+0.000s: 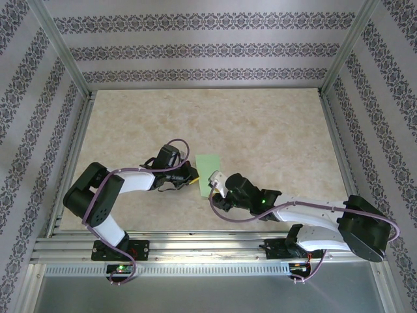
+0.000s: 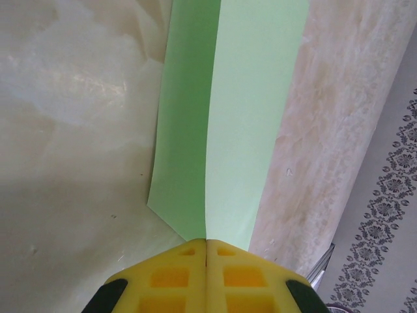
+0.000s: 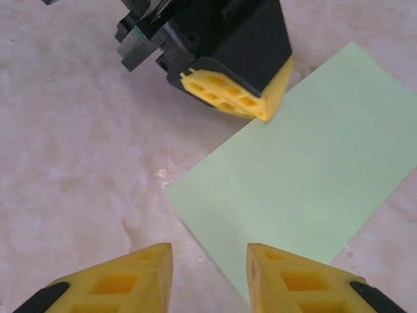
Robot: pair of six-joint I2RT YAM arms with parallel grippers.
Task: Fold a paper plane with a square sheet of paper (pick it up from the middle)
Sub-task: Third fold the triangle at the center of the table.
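While the pale green sheet of paper (image 1: 208, 171) is lying as a flat oblong near the middle of the desk (image 1: 273, 130), between the two arms, the left gripper (image 2: 206, 242) is pressing its yellow fingers together on the sheet's left edge, clamping the paper there. From that pinch, in the left wrist view, a straight crease is running away across the sheet, a darker strip sloping on one side and a paler one on the other. The right gripper (image 3: 210, 257) is hanging at the sheet's near end with its jaws apart and gripping nothing, one finger showing over bare desk, the other over the paper's edge.
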